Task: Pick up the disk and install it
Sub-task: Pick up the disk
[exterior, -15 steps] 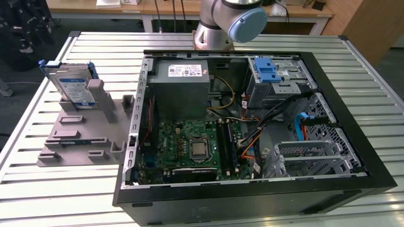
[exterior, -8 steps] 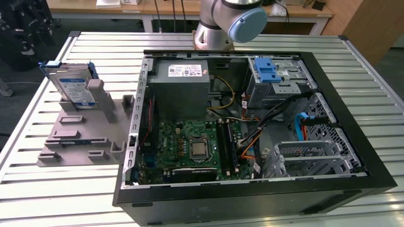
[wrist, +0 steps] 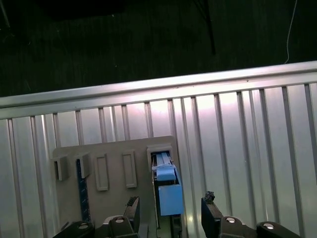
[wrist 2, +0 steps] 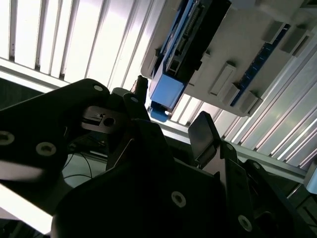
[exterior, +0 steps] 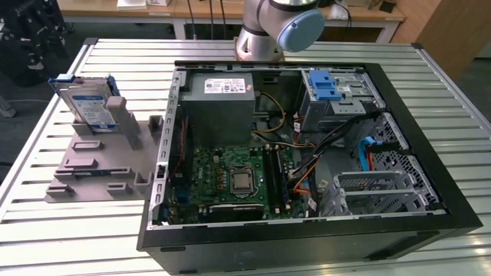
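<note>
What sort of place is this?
Likely a robotics lab or test workshop: an open PC case on a slatted metal table, the disk standing in a grey fixture, wooden desks behind the arm.

Gripper (wrist: 170, 199) spread wide, empty, apparently aimed straight downward.

The metal disk (exterior: 91, 109) wears smooth blue plastic rails (exterior: 63, 80)

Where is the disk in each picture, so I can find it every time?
Exterior view: the disk stands upright in the grey holder, on the exterior view's left, outside the computer case.
First wrist view: the disk is edge-on in the holder's slot, between the open gripper's fingertips.
Second wrist view: the disk is edge-on in the holder.
Shared landmark: the grey holder.
</note>
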Robot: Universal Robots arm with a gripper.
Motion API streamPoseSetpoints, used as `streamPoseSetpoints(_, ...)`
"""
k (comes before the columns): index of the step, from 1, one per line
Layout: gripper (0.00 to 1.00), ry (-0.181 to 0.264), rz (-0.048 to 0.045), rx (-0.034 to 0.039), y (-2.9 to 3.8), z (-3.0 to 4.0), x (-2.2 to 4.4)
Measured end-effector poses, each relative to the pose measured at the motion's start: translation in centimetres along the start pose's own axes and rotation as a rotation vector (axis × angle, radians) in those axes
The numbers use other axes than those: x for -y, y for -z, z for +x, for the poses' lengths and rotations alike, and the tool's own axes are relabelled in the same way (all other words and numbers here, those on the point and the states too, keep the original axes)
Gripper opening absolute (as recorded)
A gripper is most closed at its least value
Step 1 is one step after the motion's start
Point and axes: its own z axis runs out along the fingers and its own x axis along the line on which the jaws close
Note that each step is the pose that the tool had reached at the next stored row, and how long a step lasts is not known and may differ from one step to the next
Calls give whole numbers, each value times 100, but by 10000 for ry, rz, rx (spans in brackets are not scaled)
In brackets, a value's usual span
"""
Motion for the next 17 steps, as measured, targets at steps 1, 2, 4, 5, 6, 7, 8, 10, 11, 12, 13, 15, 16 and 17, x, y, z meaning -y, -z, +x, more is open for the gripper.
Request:
streamPoseSetpoints(1,60,9,0,-1,-13,0,0)
streamPoseSetpoints(2,60,24,-1,-1,-25,0,0)
streamPoseSetpoints(4,60,47,0,0,-45,1,0)
streamPoseSetpoints(5,60,48,-1,-1,-55,1,0)
streamPoseSetpoints(6,60,49,0,-4,-62,1,1)
streamPoseSetpoints(7,60,49,0,-4,-71,1,1)
streamPoseSetpoints(8,60,50,0,-4,-80,1,1)
streamPoseSetpoints(10,60,49,1,-4,-98,1,1)
streamPoseSetpoints(11,60,50,0,-4,-106,1,1)
streamPoseSetpoints(12,60,50,0,-4,-113,1,1)
streamPoseSetpoints(13,60,50,-1,-5,-118,2,1)
streamPoseSetpoints(15,60,50,-4,-6,-119,2,1)
streamPoseSetpoints(16,60,50,-3,-5,-121,2,1)
streamPoseSetpoints(17,60,49,0,-4,-125,2,1)
